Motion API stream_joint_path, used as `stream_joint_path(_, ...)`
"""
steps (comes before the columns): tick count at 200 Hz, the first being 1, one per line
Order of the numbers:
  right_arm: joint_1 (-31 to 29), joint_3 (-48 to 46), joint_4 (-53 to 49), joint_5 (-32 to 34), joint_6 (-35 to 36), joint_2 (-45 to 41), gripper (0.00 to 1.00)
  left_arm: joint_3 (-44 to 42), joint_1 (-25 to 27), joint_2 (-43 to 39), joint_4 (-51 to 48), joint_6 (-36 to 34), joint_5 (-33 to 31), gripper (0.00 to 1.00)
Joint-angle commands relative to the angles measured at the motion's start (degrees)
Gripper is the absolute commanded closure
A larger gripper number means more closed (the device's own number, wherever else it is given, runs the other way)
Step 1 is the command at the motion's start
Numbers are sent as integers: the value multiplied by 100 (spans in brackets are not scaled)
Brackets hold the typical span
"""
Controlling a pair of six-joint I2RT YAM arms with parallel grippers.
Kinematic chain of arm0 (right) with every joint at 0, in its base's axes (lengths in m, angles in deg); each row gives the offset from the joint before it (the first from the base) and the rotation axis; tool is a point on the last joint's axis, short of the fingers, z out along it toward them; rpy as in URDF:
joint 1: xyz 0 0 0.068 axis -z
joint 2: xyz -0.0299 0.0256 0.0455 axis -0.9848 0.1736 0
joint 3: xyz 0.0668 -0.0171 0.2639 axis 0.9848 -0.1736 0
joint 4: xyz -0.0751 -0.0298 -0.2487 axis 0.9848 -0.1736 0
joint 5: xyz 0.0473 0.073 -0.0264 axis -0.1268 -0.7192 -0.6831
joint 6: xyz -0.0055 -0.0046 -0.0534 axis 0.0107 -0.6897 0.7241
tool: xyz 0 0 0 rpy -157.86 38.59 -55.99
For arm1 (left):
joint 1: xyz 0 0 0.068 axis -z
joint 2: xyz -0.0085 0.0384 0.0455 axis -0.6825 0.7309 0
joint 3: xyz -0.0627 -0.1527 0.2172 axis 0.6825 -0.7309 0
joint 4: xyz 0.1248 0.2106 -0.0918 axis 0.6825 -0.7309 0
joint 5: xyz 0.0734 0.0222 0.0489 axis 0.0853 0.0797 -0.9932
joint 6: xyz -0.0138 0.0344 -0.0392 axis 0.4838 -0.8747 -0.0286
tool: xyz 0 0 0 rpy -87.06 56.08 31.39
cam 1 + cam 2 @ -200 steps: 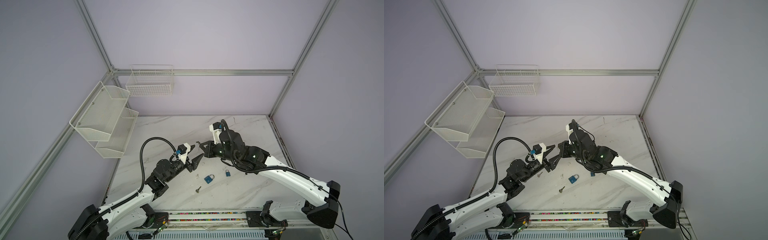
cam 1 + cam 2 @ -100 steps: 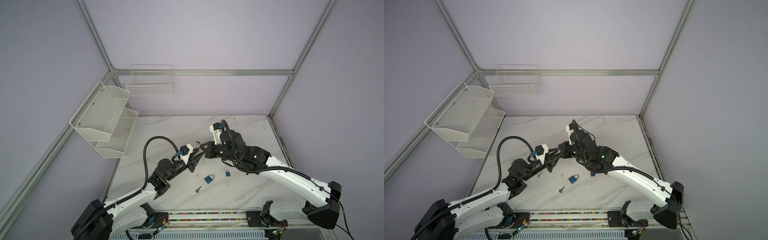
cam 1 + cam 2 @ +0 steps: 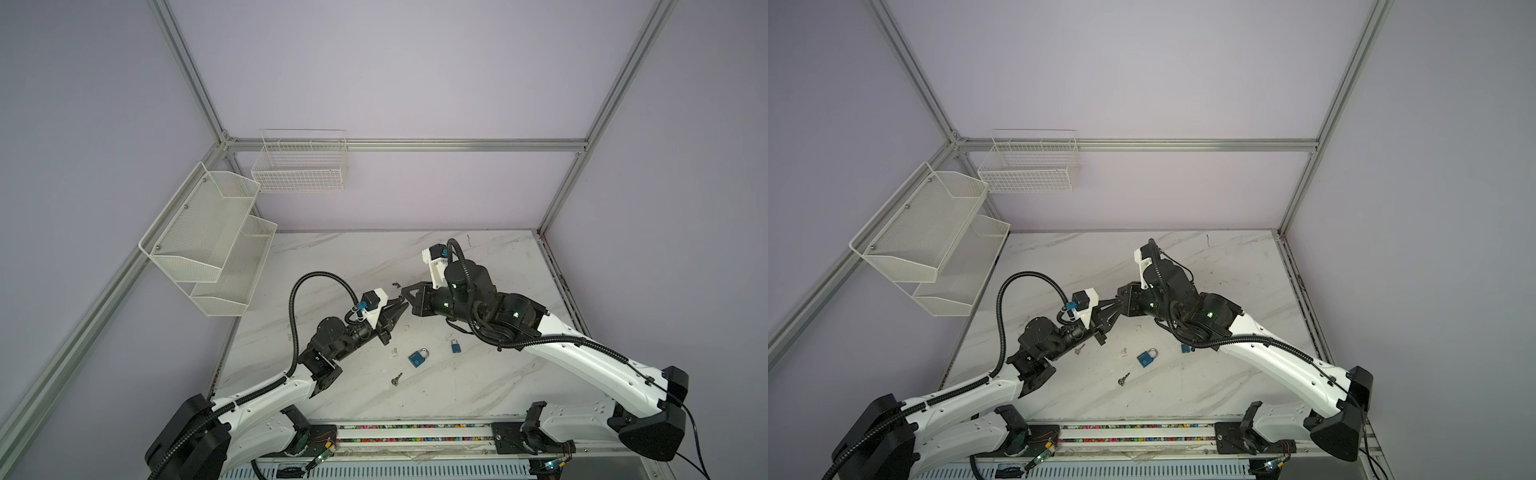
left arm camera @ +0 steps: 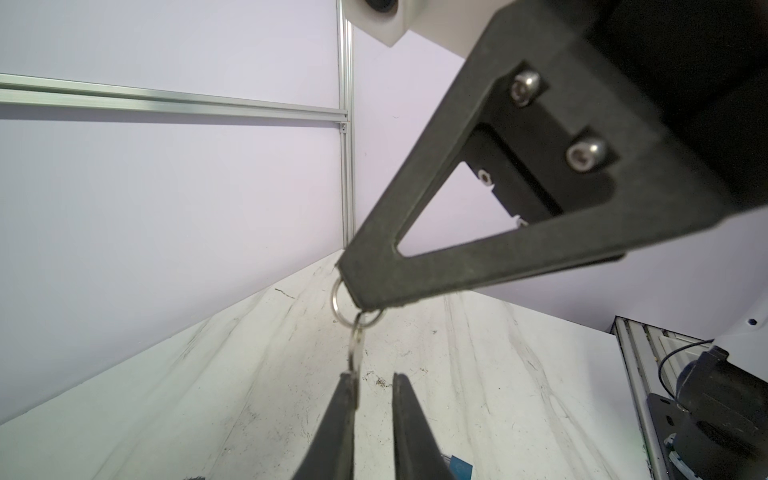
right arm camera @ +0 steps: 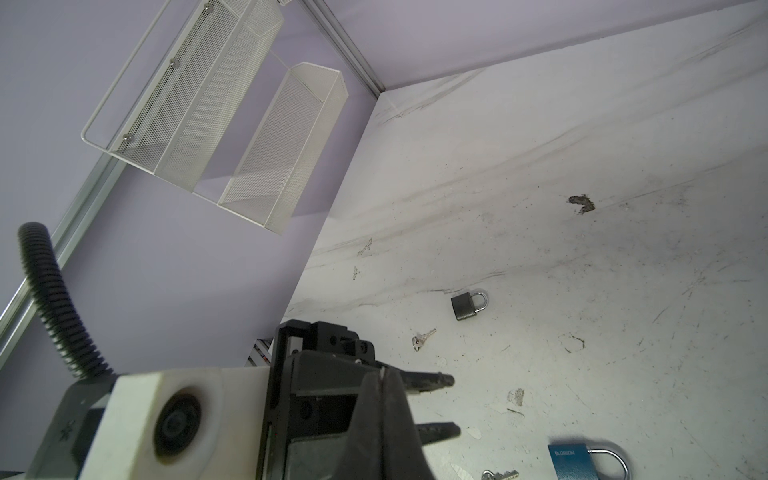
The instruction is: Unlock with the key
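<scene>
My right gripper (image 3: 404,294) is shut on a metal key ring (image 4: 338,301), held above the marble table (image 3: 478,386). A silver key (image 4: 356,349) hangs from the ring. My left gripper (image 4: 374,378) meets it tip to tip, its jaws narrowly open around the key. The key lies against one finger (image 4: 347,399), with a gap to the other. In the right wrist view the left fingers (image 5: 432,380) cross behind my shut right gripper (image 5: 381,376). A blue padlock (image 3: 417,357) and a smaller blue one (image 3: 456,345) lie on the table below.
A loose key (image 3: 396,379) lies near the front. A dark grey padlock (image 5: 467,305) and another key (image 5: 422,338) lie under the left arm. White mesh shelves (image 3: 208,241) and a wire basket (image 3: 299,166) hang on the left and back walls.
The left gripper has hardly moved from the right gripper's tip, and its jaws have narrowed around the hanging key. The right arm has hardly moved.
</scene>
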Motion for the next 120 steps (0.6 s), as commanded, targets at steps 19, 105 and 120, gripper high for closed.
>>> stream_joint_path(19, 30, -66, -24, 33, -18, -129, 100, 355, -21, -197, 350, -27, -83, 82)
stream_joint_path(105, 59, 3, -45, 13, -10, -126, 100, 437, -21, -103, 435, -19, -7, 98)
stream_joint_path(120, 66, 9, -60, 11, -10, -129, 100, 428, -21, -103, 503, -31, -50, 100)
